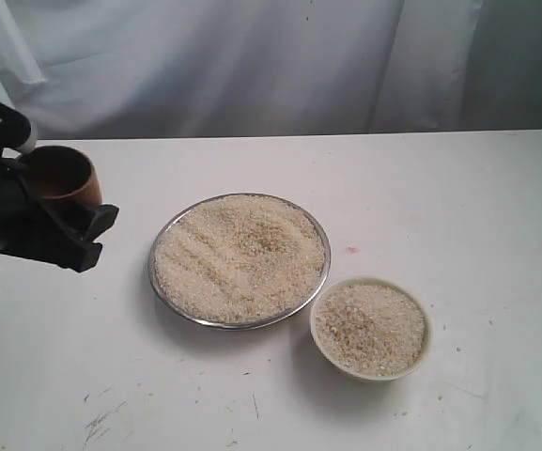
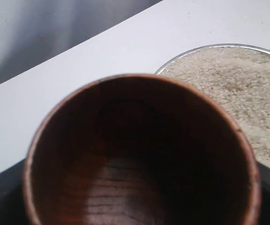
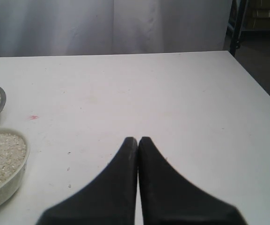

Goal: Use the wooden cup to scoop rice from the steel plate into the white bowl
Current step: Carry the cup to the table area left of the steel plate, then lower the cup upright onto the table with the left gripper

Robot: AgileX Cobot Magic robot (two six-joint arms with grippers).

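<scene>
Left end effector grasps the empty cup, apart from the plate of rice. The bowl sits just beside the plate. Right end effector is clenched over the table.

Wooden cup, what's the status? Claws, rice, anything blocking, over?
Left gripper shut on wooden cup, empty, left of steel plate. Right gripper shut, holding nothing. Rice heaped on plate, white bowl nearly full. Nothing in the way.

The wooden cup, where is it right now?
In the exterior view the wooden cup is at the far left, held by the left gripper, to the left of the steel plate of rice and not touching it. It looks empty.
</scene>
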